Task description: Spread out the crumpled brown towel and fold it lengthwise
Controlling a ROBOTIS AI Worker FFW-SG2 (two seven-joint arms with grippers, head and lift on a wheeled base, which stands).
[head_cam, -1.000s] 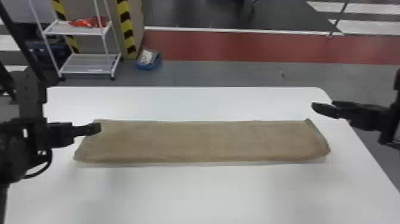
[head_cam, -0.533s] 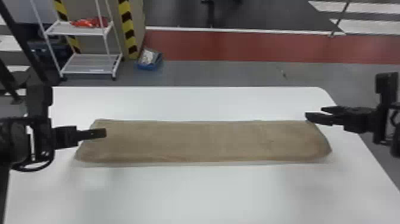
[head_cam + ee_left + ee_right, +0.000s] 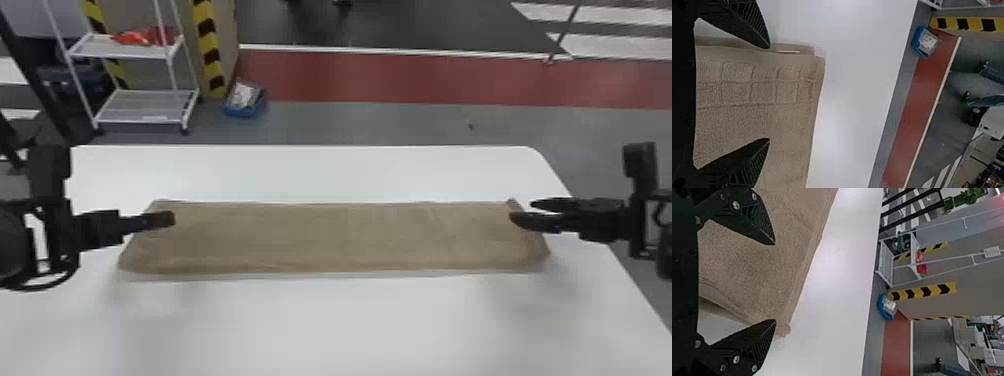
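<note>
Head view — L pincer [image 3: 171,219] & R pincer [image 3: 521,210] wide, over opp. ends of brown towel [image 3: 340,237] — contact unclear.

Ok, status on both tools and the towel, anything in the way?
Left tool open, at left end of towel. Right tool open, at right end. Towel in a long flat strip, no loose object on it.

I see bright, diffuse light on the white table [image 3: 350,325], with soft glare there in both wrist views. In my head view, faint, soft-edged shadows lie beside the towel [image 3: 340,237].
</note>
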